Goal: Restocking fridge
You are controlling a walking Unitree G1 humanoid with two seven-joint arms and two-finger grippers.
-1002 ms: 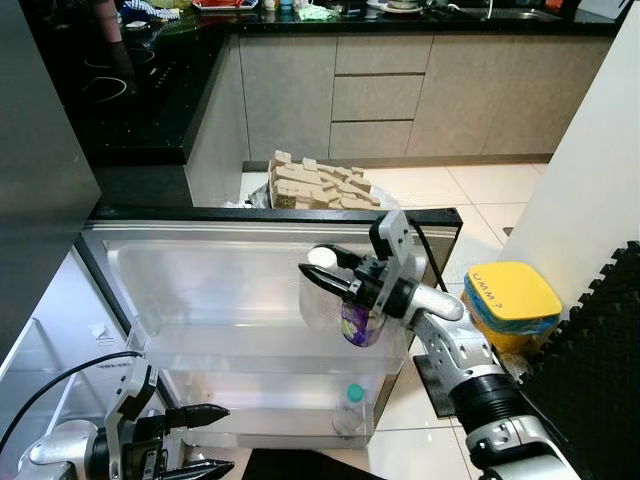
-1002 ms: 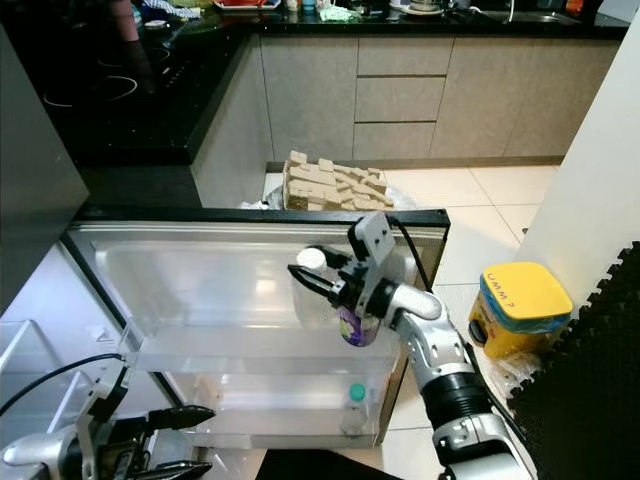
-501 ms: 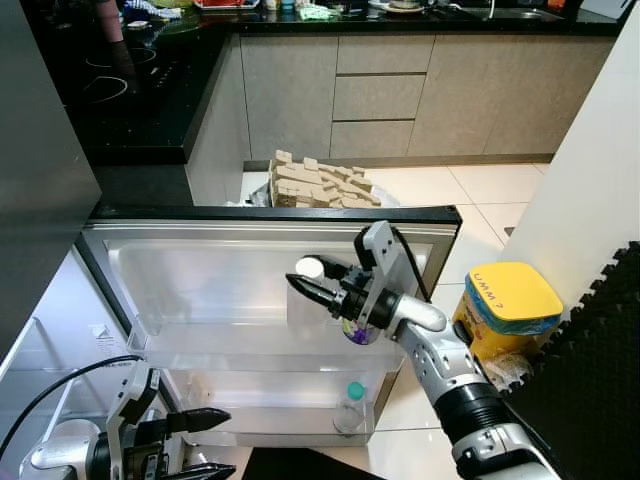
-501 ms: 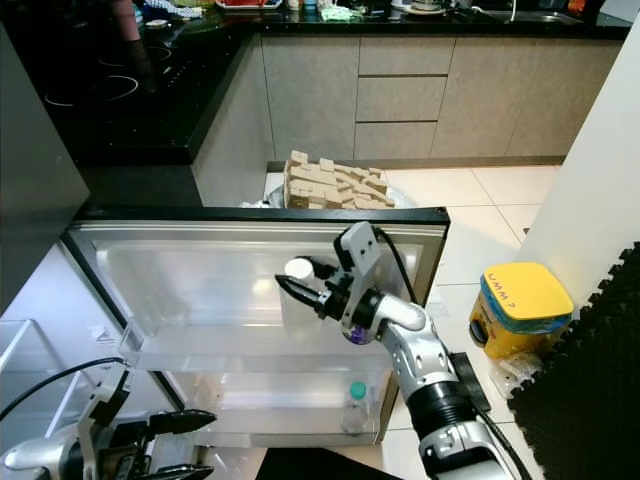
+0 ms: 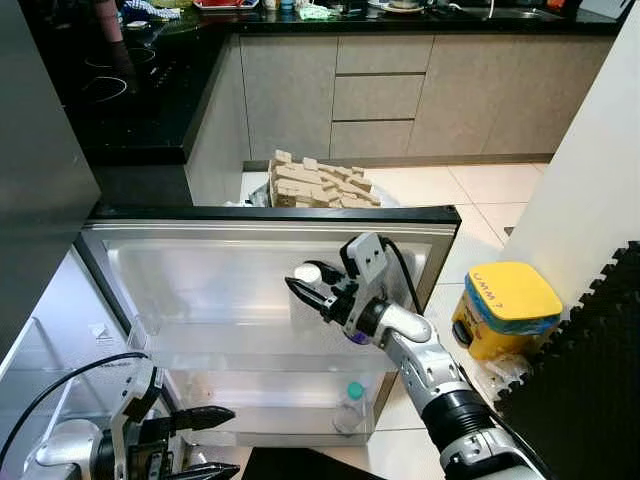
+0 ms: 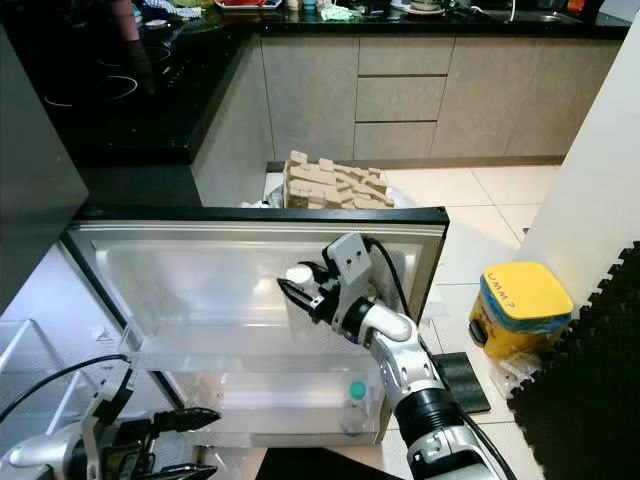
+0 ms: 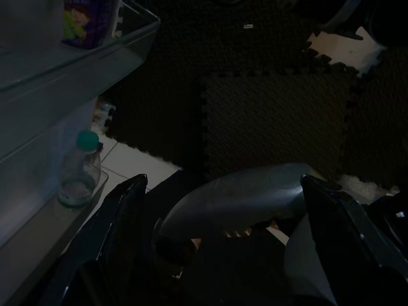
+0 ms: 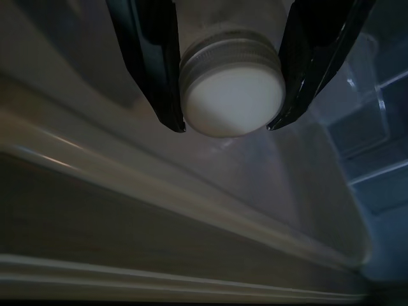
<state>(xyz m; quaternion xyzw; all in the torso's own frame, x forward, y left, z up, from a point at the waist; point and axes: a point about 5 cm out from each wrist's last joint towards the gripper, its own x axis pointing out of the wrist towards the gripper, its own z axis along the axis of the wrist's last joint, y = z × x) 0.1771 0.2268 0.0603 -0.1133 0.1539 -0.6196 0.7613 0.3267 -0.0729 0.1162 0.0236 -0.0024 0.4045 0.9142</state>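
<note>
Right arm reaches forward and leftward from the lower right over the open fridge door (image 5: 120, 245), forearm angled up, wrist bent so the right claw (image 5: 303, 285) points toward the door's inner face. Its two black fingers (image 8: 150, 60) are closed on the white cap (image 8: 231, 105) of a bottle (image 5: 352, 325), one finger on each side of the cap. That bottle sits in the upper door shelf (image 5: 250, 345) near its right end. Below, a green-capped bottle (image 5: 350, 408) stands in the lower door shelf. Left claw (image 5: 205, 440) hangs low beside the door, fingers parted and holding nothing.
</note>
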